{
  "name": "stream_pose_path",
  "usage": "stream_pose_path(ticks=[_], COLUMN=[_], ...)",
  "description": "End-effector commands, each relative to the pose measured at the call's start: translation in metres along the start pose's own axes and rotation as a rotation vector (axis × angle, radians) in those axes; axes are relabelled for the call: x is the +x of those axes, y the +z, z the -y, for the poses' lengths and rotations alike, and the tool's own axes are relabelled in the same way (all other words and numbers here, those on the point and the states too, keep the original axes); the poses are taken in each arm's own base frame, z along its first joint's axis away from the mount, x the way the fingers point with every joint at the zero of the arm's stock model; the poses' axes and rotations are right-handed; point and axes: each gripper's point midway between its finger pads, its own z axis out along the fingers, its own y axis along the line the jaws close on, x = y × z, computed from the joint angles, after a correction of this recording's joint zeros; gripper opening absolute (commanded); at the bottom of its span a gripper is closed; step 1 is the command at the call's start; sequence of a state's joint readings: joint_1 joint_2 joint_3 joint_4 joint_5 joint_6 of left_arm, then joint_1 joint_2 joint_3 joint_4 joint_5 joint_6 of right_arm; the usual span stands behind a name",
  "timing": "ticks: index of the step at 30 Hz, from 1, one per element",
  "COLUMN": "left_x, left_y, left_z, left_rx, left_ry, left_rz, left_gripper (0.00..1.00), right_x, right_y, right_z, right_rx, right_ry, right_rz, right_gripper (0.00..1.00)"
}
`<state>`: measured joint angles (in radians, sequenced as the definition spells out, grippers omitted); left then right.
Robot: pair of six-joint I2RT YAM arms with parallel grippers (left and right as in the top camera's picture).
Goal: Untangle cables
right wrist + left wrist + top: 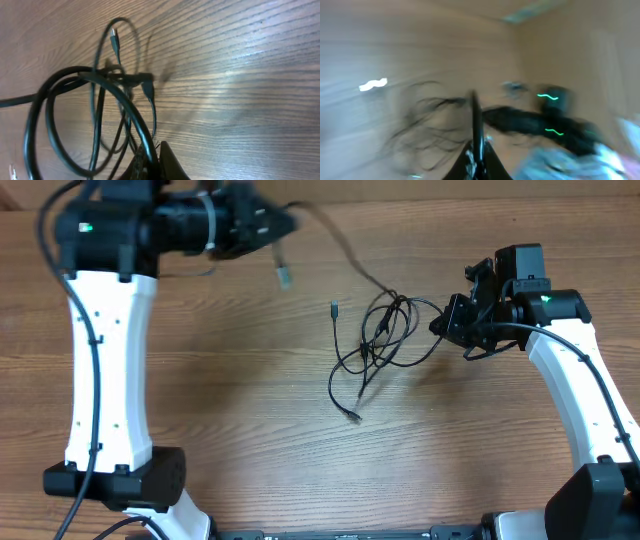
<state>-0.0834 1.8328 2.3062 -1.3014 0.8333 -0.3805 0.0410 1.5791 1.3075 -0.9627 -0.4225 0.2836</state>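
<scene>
Pinched in my right gripper point(151, 162), the cables point(385, 335) lie knotted at the middle of the table point(250, 430), so I should anchor there while my left gripper point(282, 223), gripping one strand, pulls away smoothly.

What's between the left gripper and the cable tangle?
In the overhead view, one cable strand runs from the left gripper to the tangle over bare table. A silver plug and a dark plug end sit beside it.
</scene>
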Motion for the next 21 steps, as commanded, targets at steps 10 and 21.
stream_pose_path(ticks=[10, 21], left_x=[-0.003, -0.001], left_y=[-0.108, -0.163], left_z=[-0.151, -0.195], left_rx=[-1.058, -1.260], left_ry=[0.005, -0.098], left_rz=[0.152, 0.167], left_gripper=[0.04, 0.11], right_x=[-0.005, 0.022], right_y=[-0.141, -0.166], right_z=[-0.079, -0.072], right_rx=[-0.216, -0.148], right_ry=[-0.163, -0.139], right_rz=[0.268, 0.281], right_gripper=[0.04, 0.04])
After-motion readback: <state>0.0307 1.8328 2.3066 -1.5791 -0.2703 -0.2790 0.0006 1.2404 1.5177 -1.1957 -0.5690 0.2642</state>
